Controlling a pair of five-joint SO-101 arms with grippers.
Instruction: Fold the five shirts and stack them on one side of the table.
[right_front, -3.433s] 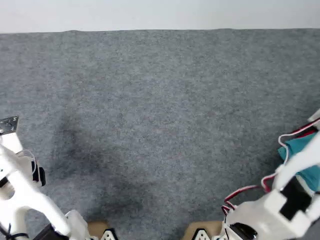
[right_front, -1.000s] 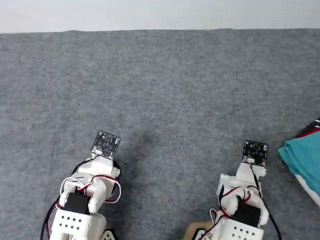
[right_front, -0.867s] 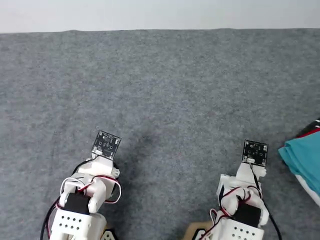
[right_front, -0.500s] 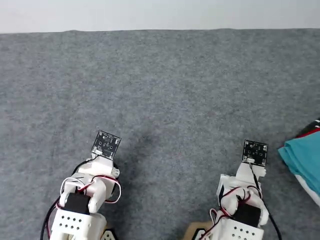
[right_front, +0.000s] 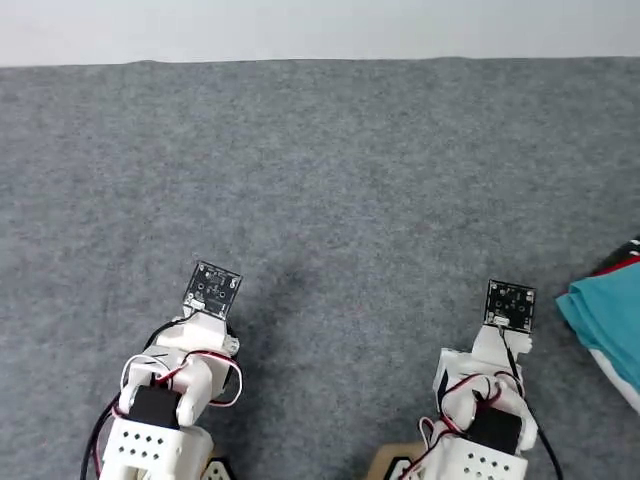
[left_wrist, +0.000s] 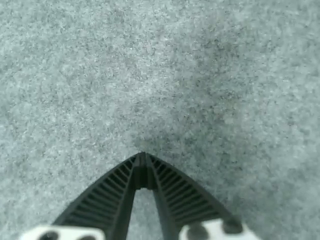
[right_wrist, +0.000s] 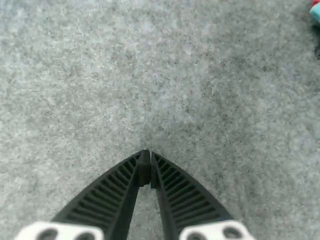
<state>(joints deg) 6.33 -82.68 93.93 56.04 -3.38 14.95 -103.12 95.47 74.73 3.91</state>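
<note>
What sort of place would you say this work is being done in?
Most likely a robotics lab bench: a white plastic left arm and right arm sit at a table covered in grey felt, with a teal cloth shirt at its right edge and a plain white wall behind.

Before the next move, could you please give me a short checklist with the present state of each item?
1. Left hand shut, holding nothing: ok.
2. Right hand shut, holding nothing: ok.
3. Grey mat flat under both hands: ok.
4. Teal shirt at the table's right side, apart from both hands: ok.
5. All five shirts folded and stacked: cannot tell; the picture's edge cuts the teal shirt off.
</note>
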